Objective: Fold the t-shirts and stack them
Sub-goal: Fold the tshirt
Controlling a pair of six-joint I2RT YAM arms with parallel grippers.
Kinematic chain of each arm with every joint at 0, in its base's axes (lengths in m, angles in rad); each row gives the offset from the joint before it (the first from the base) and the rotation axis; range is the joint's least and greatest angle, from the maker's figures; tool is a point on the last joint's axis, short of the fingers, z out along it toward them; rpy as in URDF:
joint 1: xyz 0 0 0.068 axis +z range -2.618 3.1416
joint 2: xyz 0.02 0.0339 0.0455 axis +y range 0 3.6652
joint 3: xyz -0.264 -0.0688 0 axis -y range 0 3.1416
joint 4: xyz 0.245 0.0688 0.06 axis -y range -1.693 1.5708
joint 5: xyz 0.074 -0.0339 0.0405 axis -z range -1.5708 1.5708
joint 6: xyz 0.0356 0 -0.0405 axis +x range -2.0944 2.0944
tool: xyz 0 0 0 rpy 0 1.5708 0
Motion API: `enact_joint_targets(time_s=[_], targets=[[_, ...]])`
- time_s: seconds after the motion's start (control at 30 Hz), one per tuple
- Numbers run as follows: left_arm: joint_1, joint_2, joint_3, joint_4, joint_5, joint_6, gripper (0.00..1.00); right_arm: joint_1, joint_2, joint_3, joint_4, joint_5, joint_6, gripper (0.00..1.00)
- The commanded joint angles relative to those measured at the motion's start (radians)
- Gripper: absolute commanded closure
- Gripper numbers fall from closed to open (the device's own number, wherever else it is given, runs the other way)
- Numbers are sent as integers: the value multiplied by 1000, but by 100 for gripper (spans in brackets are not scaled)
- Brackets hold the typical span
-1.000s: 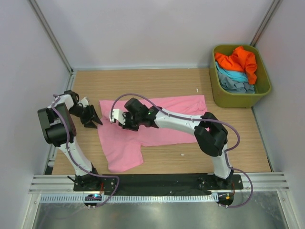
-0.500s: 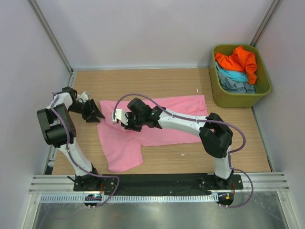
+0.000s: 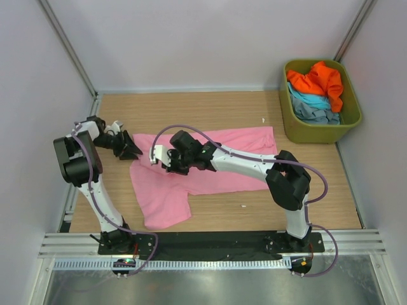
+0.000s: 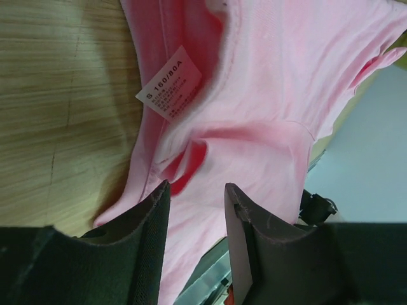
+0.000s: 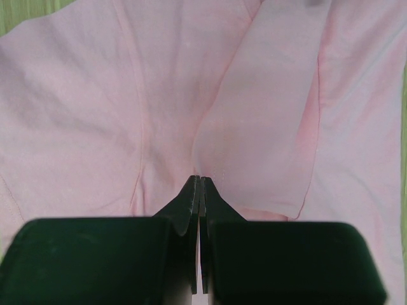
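Centrally, a plain pink fabric t-shirt (image 3: 166, 194) on the wooden table (image 3: 210, 108) is pinched by the closed right gripper (image 5: 200, 181); left gripper (image 4: 197, 190) jaws are parted at its nine o'clock edge. Bunching is risked by uneven pulling.

bright, even light from above; shadows on the pink t-shirt (image 3: 165, 197) are faint, soft. close up, its neck label (image 4: 168, 82) reads sharp; the right wrist view is softer, green-tinged at the shirt's edges.
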Motion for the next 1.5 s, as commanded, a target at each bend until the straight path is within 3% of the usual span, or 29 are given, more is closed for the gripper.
enact_joint_targets(time_s=[0.0,0.4,0.77,1.07,1.47], targets=[[-13,19,27,19,55,-8,60,-1,-6,35,29,10,-8,99],[-41,12,-3,-25,83,41,62,-1,2,32,39,28,-13,99],[-36,-142,-105,-189,69,207,63,-4,12,31,55,42,-11,99],[-26,-220,-129,-272,65,248,64,-4,8,28,59,41,3,99],[-7,-160,-177,-81,-89,221,63,-5,0,12,67,47,3,99]])
